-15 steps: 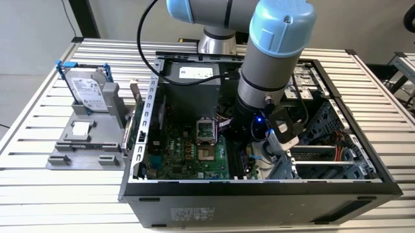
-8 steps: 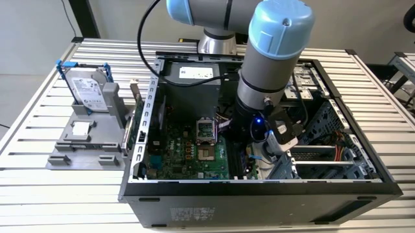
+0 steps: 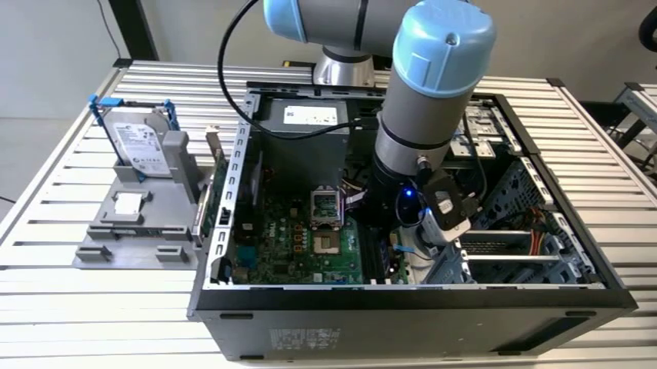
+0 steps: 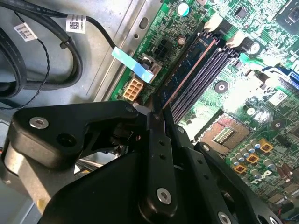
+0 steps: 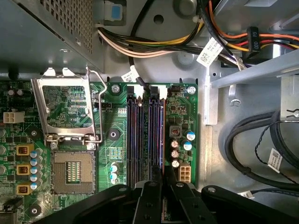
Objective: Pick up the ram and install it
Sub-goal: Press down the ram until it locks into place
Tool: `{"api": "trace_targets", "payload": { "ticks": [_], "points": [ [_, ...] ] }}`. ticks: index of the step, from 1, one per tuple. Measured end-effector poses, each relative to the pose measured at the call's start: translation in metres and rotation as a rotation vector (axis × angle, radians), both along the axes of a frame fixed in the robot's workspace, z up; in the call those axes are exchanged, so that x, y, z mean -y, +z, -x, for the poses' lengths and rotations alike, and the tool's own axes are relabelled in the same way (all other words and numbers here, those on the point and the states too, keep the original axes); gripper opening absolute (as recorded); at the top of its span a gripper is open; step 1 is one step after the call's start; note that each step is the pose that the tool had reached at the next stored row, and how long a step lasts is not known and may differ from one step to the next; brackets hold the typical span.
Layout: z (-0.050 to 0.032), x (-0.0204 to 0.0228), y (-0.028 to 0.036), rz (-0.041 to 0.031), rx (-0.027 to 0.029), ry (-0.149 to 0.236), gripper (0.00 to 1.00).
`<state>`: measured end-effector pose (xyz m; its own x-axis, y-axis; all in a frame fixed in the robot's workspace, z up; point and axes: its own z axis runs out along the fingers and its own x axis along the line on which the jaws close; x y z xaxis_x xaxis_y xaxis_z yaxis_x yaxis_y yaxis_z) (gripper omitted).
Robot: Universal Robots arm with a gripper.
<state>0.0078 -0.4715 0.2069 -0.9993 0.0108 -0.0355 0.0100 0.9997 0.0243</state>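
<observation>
1. Slatted metal table: ribbed, pale grey, open surface on both sides of the case.
2. Computer case: black steel box lying open-side up, sharp sheet-metal rims all round; grey interior walls.
3. Robot arm: smooth grey tube with blue caps, reaching down into the case near its middle.
4. Motherboard: glossy green board with an open square processor socket and parallel dark memory slots.
5. Grey fixture outside the case, at the exterior view's left, holding an upright silver hard drive with blue rails.
6. Gripper: matte black linkage fingers, drawn together and clamped on the ram near its middle.
7. The ram: thin dark stick standing edge-on along the outermost slot, nearest the board's edge; a white connector and bundled black cables crowd that side, leaving little room.
</observation>
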Motion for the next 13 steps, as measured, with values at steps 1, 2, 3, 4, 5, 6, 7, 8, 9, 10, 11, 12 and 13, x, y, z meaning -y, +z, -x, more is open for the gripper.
{"api": "trace_targets", "payload": {
  "ticks": [1, 2, 3, 4, 5, 6, 7, 8, 9, 10, 11, 12, 13],
  "points": [
    [0.0000, 0.0000, 0.0000, 0.0000, -0.0001, 0.000, 0.00],
    [0.0000, 0.0000, 0.0000, 0.0000, -0.0001, 0.000, 0.00],
    [0.0000, -0.0003, -0.0004, -0.0019, 0.0000, 0.000, 1.00],
    [0.0000, -0.0002, -0.0004, -0.0010, -0.0001, 0.000, 1.00],
    [-0.0001, -0.0002, -0.0003, -0.0008, -0.0001, 0.000, 1.00],
    [-0.0001, -0.0001, -0.0001, -0.0003, -0.0002, 0.000, 1.00],
    [-0.0001, 0.0000, 0.0000, 0.0005, -0.0003, 0.000, 1.00],
    [0.0000, 0.0000, 0.0015, 0.0008, -0.0006, 0.000, 1.00],
    [0.0000, 0.0000, 0.0047, 0.0004, -0.0007, -0.002, 1.00],
    [0.0000, 0.0001, 0.0091, 0.0003, -0.0009, -0.005, 1.00],
    [0.0000, 0.0001, 0.0135, 0.0002, -0.0009, -0.007, 1.00],
    [0.0000, 0.0001, 0.0182, 0.0002, -0.0008, -0.007, 1.00],
    [0.0000, 0.0001, 0.0227, 0.0001, -0.0008, -0.007, 1.00]
  ]
}}
